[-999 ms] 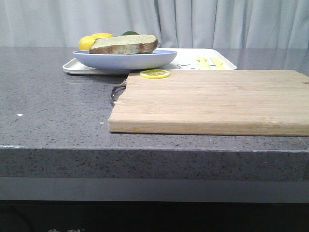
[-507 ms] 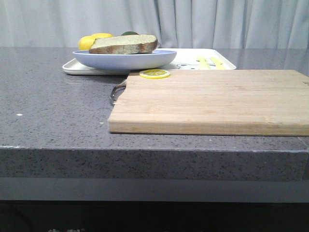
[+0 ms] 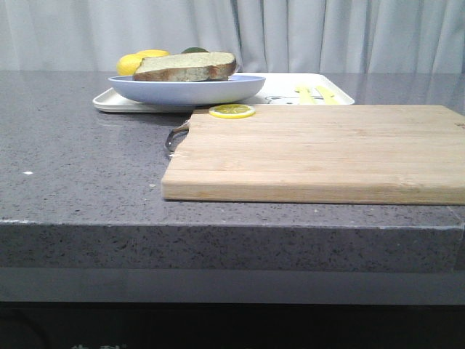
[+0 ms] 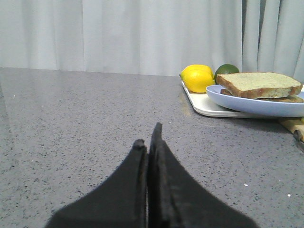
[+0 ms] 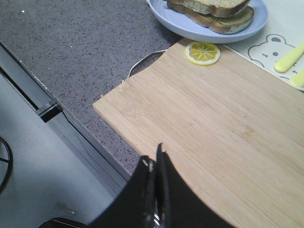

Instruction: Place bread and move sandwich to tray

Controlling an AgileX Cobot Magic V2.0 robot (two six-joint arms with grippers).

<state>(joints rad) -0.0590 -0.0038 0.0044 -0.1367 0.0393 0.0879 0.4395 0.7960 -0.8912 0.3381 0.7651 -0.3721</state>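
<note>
The sandwich is two stacked brown-crusted slices, with the thick speckled bread (image 3: pixel 185 65) on top; no egg shows. It lies on the light-blue plate (image 3: pixel 189 89), which rests on the left part of the white tray (image 3: pixel 283 87) at the back. The left wrist view shows the bread (image 4: pixel 259 83), plate (image 4: pixel 247 102) and tray (image 4: pixel 204 104). My left gripper (image 4: pixel 148 135) is shut and empty over bare counter, well short of the tray. My right gripper (image 5: pixel 153 154) is shut and empty over the near corner of the cutting board, far from the plate (image 5: pixel 190 28). Neither gripper shows in the front view.
A wooden cutting board (image 3: pixel 312 149) with a metal handle (image 3: pixel 176 137) lies in front of the tray. A lemon slice (image 3: pixel 232 111) sits on its far left corner. A whole lemon (image 4: pixel 197 77) and a lime (image 4: pixel 225 70) are behind the plate. Yellow cutlery (image 3: pixel 316 93) lies on the tray.
</note>
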